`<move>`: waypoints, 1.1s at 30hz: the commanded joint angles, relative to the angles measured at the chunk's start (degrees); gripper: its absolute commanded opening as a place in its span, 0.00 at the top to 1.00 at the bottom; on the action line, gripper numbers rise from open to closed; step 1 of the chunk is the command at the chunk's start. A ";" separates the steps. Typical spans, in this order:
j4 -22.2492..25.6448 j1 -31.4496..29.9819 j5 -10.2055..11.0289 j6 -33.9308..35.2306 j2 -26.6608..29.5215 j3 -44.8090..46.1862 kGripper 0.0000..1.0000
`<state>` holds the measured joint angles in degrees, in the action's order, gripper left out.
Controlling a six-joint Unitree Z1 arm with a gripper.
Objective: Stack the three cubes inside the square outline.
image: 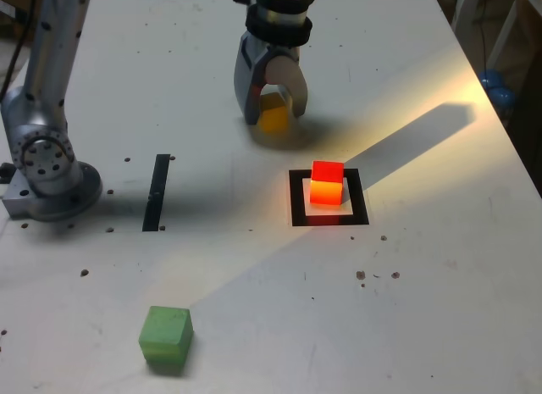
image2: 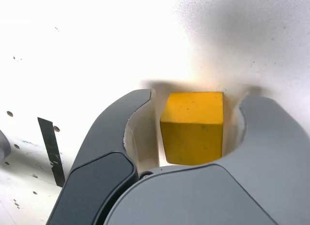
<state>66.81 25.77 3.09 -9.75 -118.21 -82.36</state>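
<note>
The yellow cube (image: 273,119) rests on the white table at the back, between the two fingers of my gripper (image: 273,113). In the wrist view the yellow cube (image2: 193,128) sits between the grey fingers of the gripper (image2: 198,95) with a narrow gap on each side, so the gripper is open around it. The red cube (image: 327,184) stands inside the black square outline (image: 296,199), brightly lit, to the exterior view's right of centre. The green cube (image: 166,335) lies alone near the front, on the exterior view's left.
A straight black tape strip (image: 157,191) lies between the arm's base (image: 47,169) and the outline, and it also shows in the wrist view as the tape strip (image2: 51,150). Small dark specks dot the white table (image: 440,309). A beam of light crosses the table diagonally.
</note>
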 commanded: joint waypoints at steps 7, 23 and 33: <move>1.01 -0.54 0.32 -0.20 0.45 -1.94 0.69; 12.79 -14.58 2.58 1.87 2.19 -15.93 0.69; 14.30 -23.36 1.18 5.30 0.40 -19.04 0.69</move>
<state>80.67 3.80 4.50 -5.09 -117.27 -100.81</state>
